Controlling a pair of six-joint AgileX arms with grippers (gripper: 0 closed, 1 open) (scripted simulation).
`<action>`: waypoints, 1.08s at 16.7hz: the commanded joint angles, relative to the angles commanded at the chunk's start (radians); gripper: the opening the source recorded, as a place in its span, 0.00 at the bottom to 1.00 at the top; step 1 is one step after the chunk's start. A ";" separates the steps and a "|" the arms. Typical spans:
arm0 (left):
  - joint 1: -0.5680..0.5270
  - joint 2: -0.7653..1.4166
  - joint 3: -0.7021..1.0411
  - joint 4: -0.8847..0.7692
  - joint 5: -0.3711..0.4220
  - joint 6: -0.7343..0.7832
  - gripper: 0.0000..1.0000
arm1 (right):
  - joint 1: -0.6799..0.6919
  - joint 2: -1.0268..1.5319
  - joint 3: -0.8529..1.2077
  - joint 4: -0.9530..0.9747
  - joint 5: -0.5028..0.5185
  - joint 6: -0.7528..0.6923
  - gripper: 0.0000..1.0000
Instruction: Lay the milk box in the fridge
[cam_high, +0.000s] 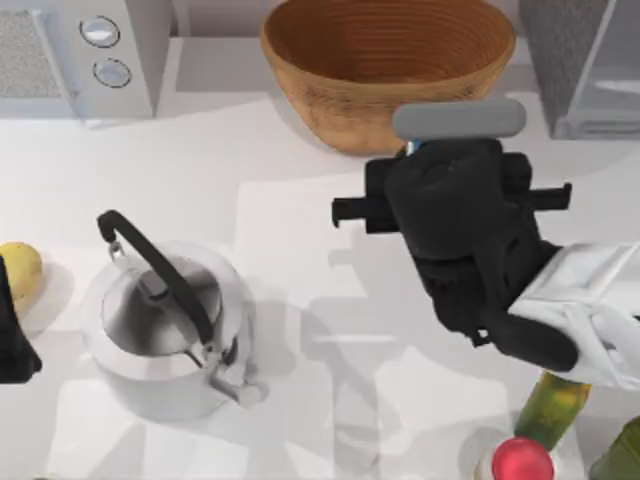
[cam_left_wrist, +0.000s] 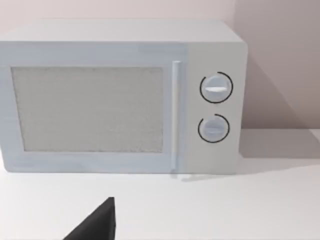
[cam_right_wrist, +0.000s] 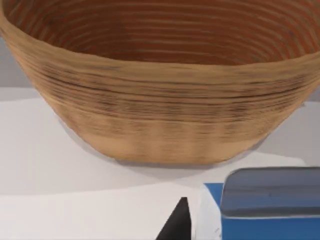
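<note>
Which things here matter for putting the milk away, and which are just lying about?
For the job: milk box, fridge, right hand.
Lying about: basket, kettle, microwave, lemon, bottles.

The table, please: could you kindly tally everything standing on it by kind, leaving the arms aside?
Appliances: 2, a light grey box with two round dials and a dark grey speckled fridge
Brown woven basket: 1
Silvery metal kettle: 1
Yellow round fruit: 1
Bottle-like items, partly cut off: 3, green, red-capped, dark green
Total: 8
</note>
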 joint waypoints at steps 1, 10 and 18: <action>0.000 0.000 0.000 0.000 0.000 0.000 1.00 | -0.029 -0.051 -0.035 -0.015 -0.032 -0.015 0.00; 0.000 0.000 0.000 0.000 0.000 0.000 1.00 | -0.374 -0.713 -0.341 -0.086 -0.311 -0.116 0.00; 0.000 0.000 0.000 0.000 0.000 0.000 1.00 | -0.666 -1.431 -0.679 -0.183 -0.617 -0.265 0.00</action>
